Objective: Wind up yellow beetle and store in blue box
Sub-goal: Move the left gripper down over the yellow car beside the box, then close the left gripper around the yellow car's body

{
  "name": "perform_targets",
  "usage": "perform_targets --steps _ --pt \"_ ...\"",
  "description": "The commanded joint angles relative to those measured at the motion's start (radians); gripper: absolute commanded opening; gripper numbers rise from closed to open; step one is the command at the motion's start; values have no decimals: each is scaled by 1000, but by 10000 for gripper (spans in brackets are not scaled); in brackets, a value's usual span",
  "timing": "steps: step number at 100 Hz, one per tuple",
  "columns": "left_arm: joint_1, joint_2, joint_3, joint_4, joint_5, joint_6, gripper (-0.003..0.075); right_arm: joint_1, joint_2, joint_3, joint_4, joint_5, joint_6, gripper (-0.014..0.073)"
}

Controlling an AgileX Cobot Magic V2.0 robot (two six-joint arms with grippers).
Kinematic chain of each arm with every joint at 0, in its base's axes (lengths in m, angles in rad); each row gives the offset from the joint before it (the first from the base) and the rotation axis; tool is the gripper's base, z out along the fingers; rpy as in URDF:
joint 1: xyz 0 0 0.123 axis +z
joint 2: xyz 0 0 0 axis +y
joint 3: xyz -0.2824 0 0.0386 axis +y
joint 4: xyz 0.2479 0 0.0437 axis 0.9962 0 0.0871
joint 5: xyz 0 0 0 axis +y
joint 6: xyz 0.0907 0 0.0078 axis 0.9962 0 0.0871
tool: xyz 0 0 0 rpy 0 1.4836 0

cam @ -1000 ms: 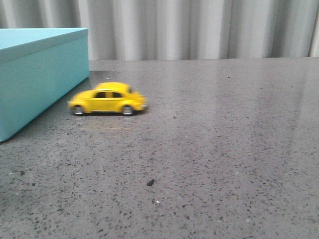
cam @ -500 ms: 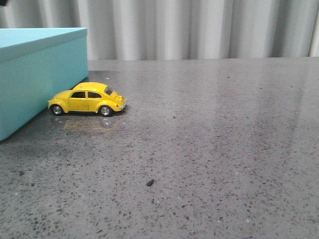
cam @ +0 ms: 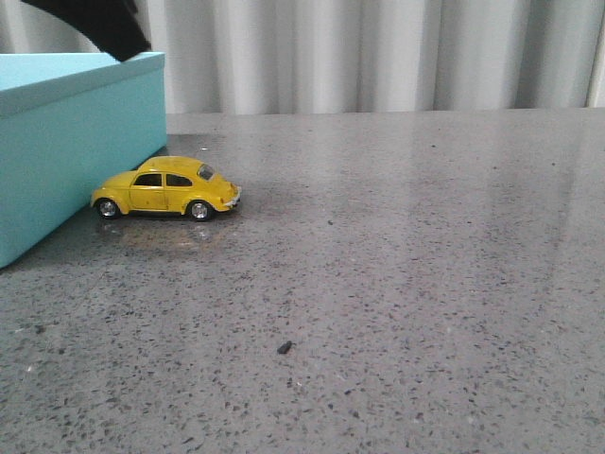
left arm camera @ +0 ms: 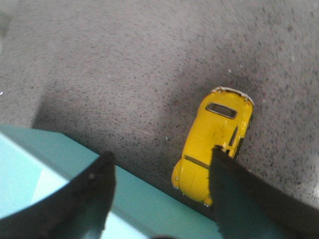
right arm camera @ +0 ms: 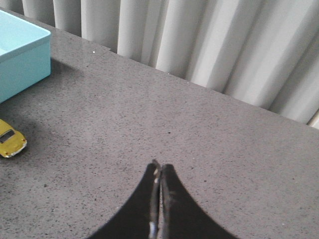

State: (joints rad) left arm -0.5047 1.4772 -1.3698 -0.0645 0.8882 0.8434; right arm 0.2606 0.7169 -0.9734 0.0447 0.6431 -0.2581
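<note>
The yellow beetle [cam: 166, 189] stands on its wheels on the grey table, its nose against the side of the blue box [cam: 66, 142]. In the left wrist view the beetle [left arm camera: 212, 144] lies below my left gripper [left arm camera: 160, 155], which is open and empty, high above the box edge [left arm camera: 144, 206]. One finger [left arm camera: 232, 194] overlaps the car's side in that view. A dark part of the left arm [cam: 99, 24] shows at the top left of the front view. My right gripper [right arm camera: 159, 167] is shut and empty over bare table; the beetle [right arm camera: 10, 138] and box [right arm camera: 20, 50] sit far off to its side.
A speckled grey table [cam: 397, 284] stretches out to the right of the car. A small dark speck [cam: 285, 347] lies on it near the front. A pleated white curtain [cam: 378, 52] hangs behind the table's far edge.
The beetle rolled left across the table and stopped against the blue box. The dark left arm has come into the top left of the front view.
</note>
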Motion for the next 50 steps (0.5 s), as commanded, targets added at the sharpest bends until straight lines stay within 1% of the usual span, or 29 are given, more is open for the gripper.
perform_targets --steps 1,6,16,23,35,42,50 --pt "-16 9 -58 15 8 10 495 3 -6 -24 18 -66 -6 -53" --pt "-16 23 -58 -1 14 10 507 3 -6 -24 20 -61 -6 -53" --pt "-16 38 -59 -3 15 33 507 3 -6 -24 20 -43 -6 -53" --pt "-16 53 -59 -37 15 115 507 3 -6 -24 20 -39 -6 -53" --pt "-16 82 -59 -97 18 316 507 3 -6 -24 20 -39 -6 -53" --pt "-16 104 -59 -118 27 356 507 3 -6 -24 20 -39 -6 -53" --pt "-16 129 -60 -118 35 355 507 3 -6 -24 20 -39 -6 -53"
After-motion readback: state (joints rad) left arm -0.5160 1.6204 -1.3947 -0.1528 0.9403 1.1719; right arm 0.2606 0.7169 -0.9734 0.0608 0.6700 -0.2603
